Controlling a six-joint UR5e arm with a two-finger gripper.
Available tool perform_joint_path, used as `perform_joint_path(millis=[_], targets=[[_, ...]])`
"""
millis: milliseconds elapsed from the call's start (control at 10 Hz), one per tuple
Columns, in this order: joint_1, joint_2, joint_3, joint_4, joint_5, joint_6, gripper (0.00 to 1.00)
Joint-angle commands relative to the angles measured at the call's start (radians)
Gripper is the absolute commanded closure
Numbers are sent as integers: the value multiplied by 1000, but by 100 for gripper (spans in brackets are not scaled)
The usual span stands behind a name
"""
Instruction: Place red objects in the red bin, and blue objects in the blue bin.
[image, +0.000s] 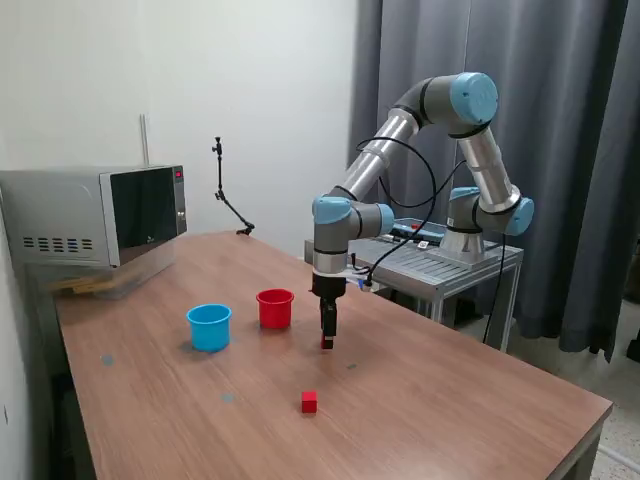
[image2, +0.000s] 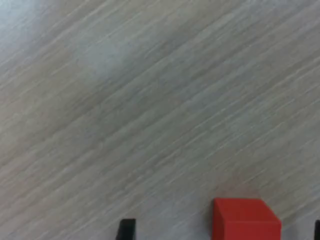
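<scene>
My gripper is down at the wooden table, to the exterior view's right of the red cup. A small red cube sits between its fingertips. In the wrist view the gripper is open: the cube rests on the table with a clear gap to one black fingertip and lies nearer the other at the picture's edge. A second red cube lies on the table nearer the camera. The light blue cup stands beside the red cup. No blue cubes are in view.
A microwave stands at the table's back on the exterior view's left. A thin black stand rises at the far edge. The arm's base sits on a metal cart behind the table, in front of grey curtains.
</scene>
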Motion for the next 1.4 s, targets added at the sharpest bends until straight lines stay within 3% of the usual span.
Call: perform_joint_path(millis=[0,300,1000,1300], targets=[[-3,0,-4,-2,1,-12,100],[5,-2,-24,2,42,-71,100],[2,-17,-30,11,41,-84,100],[-35,-86,-51,95,36,-107,100]])
